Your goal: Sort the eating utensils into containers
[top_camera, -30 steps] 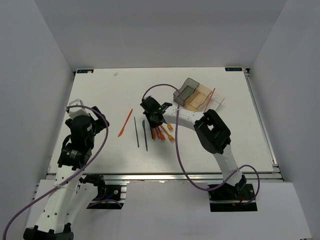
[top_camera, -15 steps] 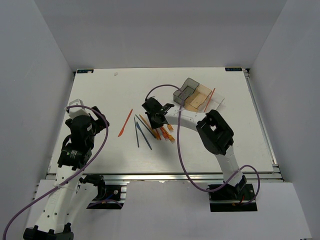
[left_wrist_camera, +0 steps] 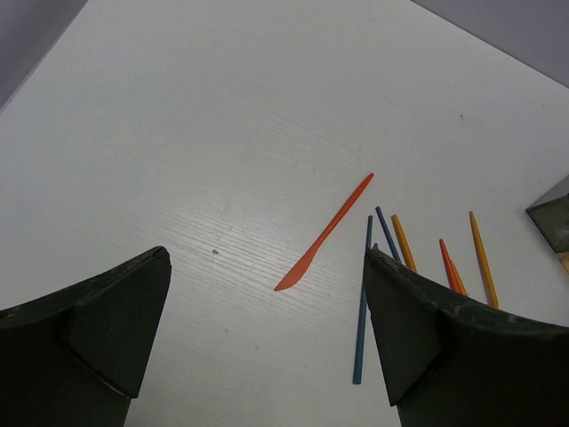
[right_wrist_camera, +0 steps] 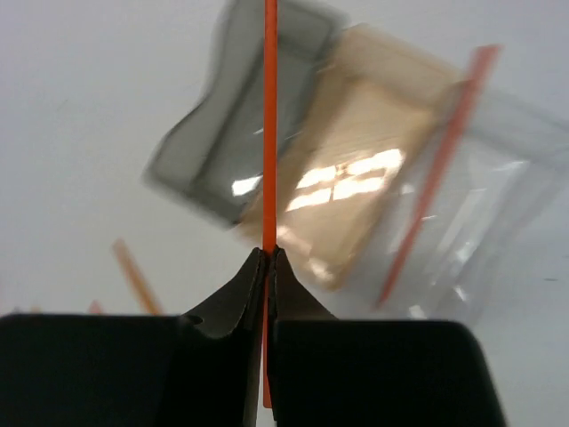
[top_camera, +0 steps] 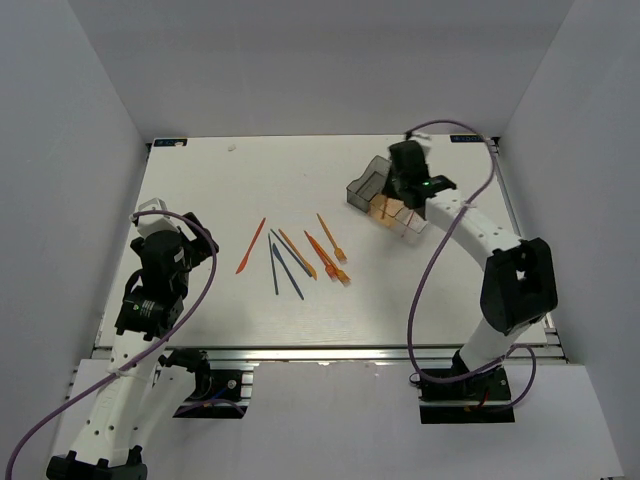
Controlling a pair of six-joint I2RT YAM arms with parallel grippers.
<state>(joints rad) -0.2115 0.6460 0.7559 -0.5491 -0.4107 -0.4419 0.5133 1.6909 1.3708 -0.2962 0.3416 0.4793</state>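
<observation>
Over the far right of the bench, the right claw is pinched tight on a thin orange stick. The stick juts forward from the fingertips and, in the wrist view, lines up with the place where the dark grey bin meets the orange bin. The clear bin completes the row. A second orange piece slants along it, though blur hides whether it lies inside.

The left claw hangs above the near left of the bench, jaws wide apart with nothing between them, facing an orange knife. Just beyond the knife lie dark blue sticks and a loose fan of orange utensils. All are flat on the bench and well apart from the bins.

These pieces look very light, and smooth enough to slip. Their narrow plastic is probably stiff along its length but easy to bend or snap if squeezed hard. Held at one point, a long piece can swivel in the pinch. The safest hold is likely across the narrow width near the middle of the shaft, clear of any neighbour that touches it. Lying flat, each piece gives the fingers little edge to catch.
</observation>
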